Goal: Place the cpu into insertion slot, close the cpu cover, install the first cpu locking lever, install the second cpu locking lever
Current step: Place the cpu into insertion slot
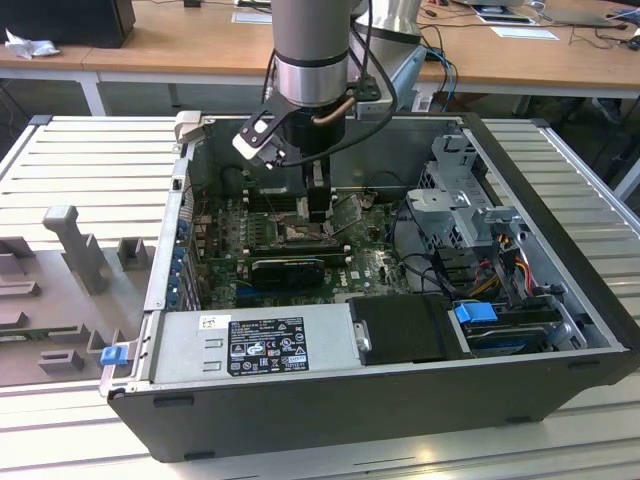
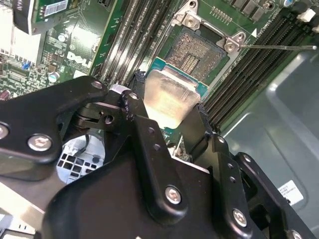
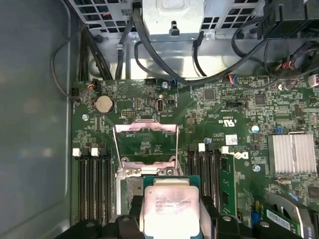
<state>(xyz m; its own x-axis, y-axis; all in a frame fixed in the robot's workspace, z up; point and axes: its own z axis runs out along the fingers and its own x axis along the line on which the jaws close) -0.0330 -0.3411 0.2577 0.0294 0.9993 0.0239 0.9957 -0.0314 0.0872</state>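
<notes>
1. Exterior view: pincer down inside the open computer case, above the middle of the green motherboard.
2. Second wrist view: pincer clamped on the cpu, black fingers pressed against two opposite edges, silvery top towards the camera. Insertion slot just beyond the chip, golden-brown contact field bare, cpu held over its near rim and not seated. Thin lever rod reaching out from one corner of the slot, across the long black memory slots.
3. First wrist view: pincer gripping the cpu near the motherboard's middle, above the insertion slot. Cpu cover swung up and open just past the chip, green board visible through its open centre. Memory slots flanking the socket on both sides.
</notes>
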